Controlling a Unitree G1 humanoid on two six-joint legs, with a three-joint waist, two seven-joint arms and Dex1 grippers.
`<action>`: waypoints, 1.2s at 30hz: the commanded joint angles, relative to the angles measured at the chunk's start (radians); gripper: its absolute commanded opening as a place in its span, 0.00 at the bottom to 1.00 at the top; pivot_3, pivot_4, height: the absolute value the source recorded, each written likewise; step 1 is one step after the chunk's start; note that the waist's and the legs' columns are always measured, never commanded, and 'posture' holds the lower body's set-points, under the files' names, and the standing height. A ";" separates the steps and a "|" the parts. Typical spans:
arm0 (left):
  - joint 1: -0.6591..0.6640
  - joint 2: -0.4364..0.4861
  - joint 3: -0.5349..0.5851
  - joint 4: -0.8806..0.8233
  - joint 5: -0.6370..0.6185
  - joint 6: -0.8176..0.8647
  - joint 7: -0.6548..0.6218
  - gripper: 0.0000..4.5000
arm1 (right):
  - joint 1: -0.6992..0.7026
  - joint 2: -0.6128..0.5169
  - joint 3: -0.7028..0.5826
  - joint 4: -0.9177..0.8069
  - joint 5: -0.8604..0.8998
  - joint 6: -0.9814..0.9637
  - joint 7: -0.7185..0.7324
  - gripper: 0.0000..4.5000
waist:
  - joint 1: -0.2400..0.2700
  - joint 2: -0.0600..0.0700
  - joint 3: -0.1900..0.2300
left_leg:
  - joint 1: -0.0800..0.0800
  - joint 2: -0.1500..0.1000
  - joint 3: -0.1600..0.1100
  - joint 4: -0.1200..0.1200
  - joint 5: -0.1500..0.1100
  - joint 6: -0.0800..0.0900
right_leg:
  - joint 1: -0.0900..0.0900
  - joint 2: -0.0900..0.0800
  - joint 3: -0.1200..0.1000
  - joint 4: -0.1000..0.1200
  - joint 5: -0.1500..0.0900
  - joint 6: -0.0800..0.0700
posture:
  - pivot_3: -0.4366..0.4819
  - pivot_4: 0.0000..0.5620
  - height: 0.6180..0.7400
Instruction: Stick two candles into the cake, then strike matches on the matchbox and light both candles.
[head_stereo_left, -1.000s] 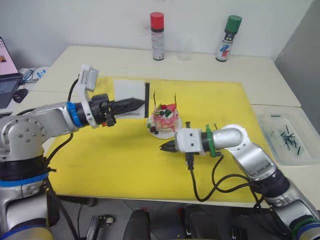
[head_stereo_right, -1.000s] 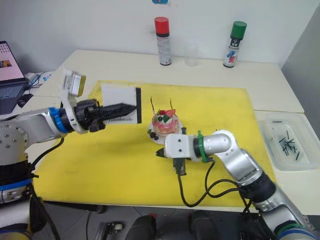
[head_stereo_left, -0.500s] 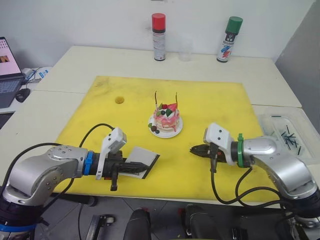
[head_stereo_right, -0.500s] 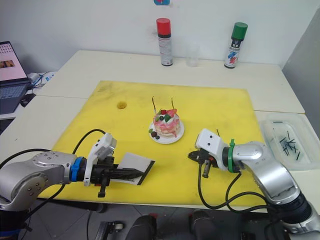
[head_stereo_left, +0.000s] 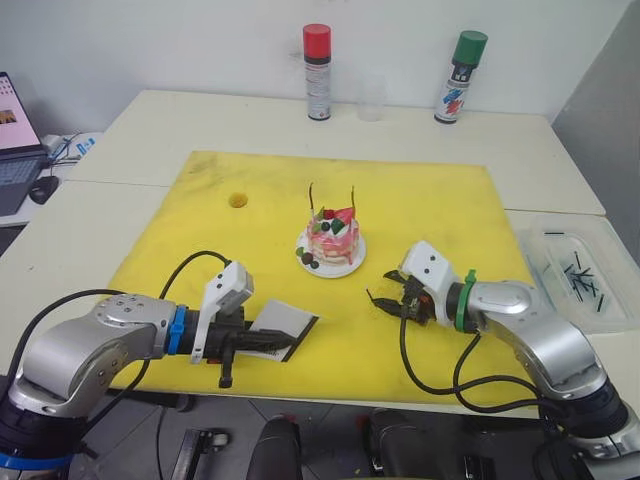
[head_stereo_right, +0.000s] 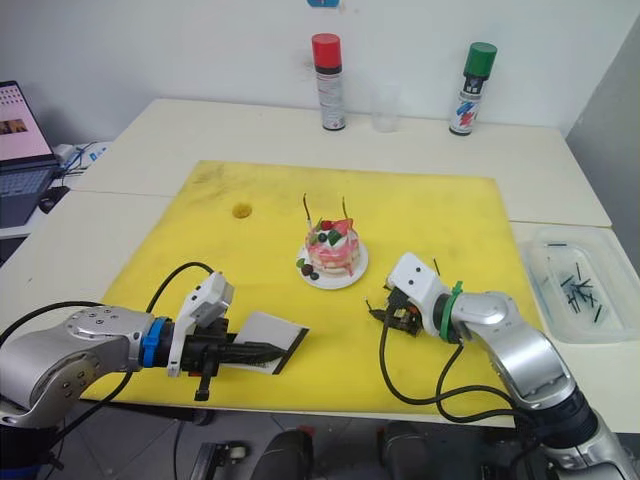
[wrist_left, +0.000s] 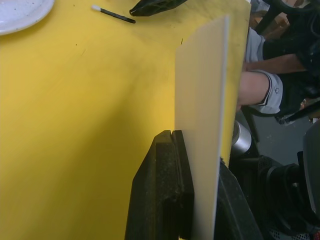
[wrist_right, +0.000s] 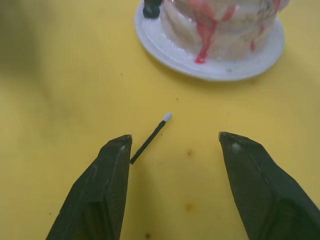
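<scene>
The short dark white-tipped match (wrist_right: 149, 138) lies flat between the right gripper (wrist_right: 175, 185)'s parted jaws, slanting toward one (left gripper (wrist_left: 192, 200) stays-free: jaws clamped on the flat white matchbox (wrist_left: 205, 125)).

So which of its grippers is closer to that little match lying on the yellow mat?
Right. The right gripper hangs open over the match; the left gripper, shut on the matchbox, sits farther away.

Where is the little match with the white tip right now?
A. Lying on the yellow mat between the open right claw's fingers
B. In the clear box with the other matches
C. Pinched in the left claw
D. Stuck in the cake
A. The match lies flat on the yellow mat, between the spread fingers of the right claw, just short of the cake plate.
</scene>
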 joint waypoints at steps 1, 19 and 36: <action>-0.001 0.009 0.028 -0.017 0.001 -0.014 -0.007 0.00 | 0.060 0.033 -0.065 -0.076 -0.004 -0.065 -0.072 0.59 | 0.001 0.000 0.000 | 0.000 0.000 0.000 0.000 0.000 0.000 | 0.000 0.000 0.000 0.000 0.000 0.000 | 0.48 0.27 0.58; -0.064 0.022 0.005 -0.004 0.006 0.019 -0.023 0.00 | 0.286 0.356 0.053 -0.015 -0.101 -0.078 -0.409 0.31 | -0.004 0.000 0.000 | 0.000 0.000 0.000 0.001 0.000 0.000 | 0.000 0.000 0.000 0.001 0.000 0.000 | 0.48 0.27 0.58; -0.158 -0.139 0.104 0.076 -0.181 0.201 0.125 0.00 | 0.237 0.127 -0.056 -0.069 -0.041 -0.114 -0.230 0.01 | 0.001 0.000 0.000 | 0.000 0.000 0.000 0.001 0.000 0.000 | 0.001 0.000 0.000 0.000 0.001 0.001 | 0.48 0.27 0.58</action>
